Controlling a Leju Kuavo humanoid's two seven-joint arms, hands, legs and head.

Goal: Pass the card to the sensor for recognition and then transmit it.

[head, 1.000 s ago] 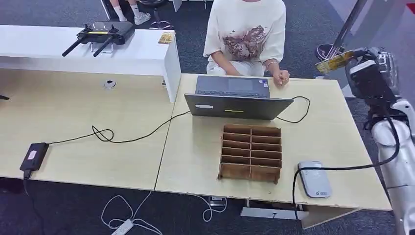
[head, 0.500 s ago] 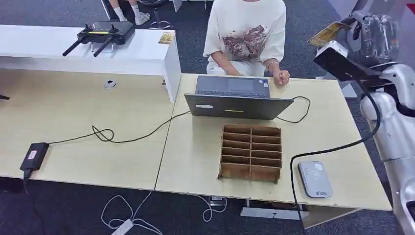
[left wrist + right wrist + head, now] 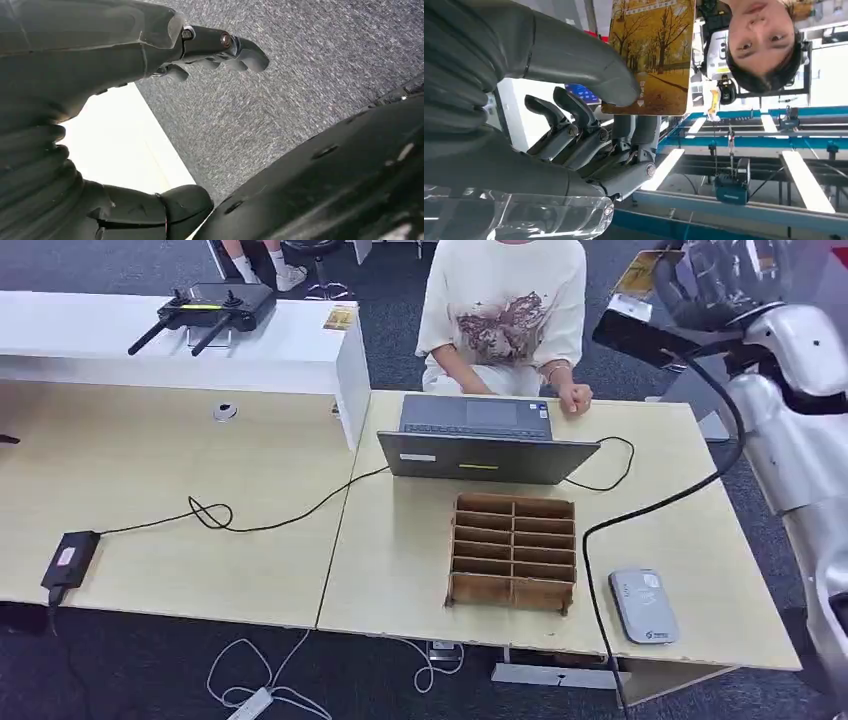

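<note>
My right hand (image 3: 715, 275) is raised high at the far right, beyond the table's back corner. It pinches a yellow card (image 3: 654, 55) printed with autumn trees between thumb and fingers (image 3: 584, 65); the card (image 3: 634, 272) points toward the seated person (image 3: 505, 310). The grey card sensor (image 3: 642, 606) lies on the table (image 3: 400, 560) near the front right corner, far below the hand. My left hand (image 3: 215, 45) hangs over grey carpet with its fingers apart and nothing in it.
A brown cardboard divider box (image 3: 513, 552) stands left of the sensor. An open laptop (image 3: 480, 440) sits in front of the person. A black cable (image 3: 640, 510) runs from my right arm down across the table edge. A black adapter (image 3: 68, 562) lies far left.
My right arm has swung up and toward the person, carrying the card from beside the table's right edge to high above its back corner. The sensor stays put.
</note>
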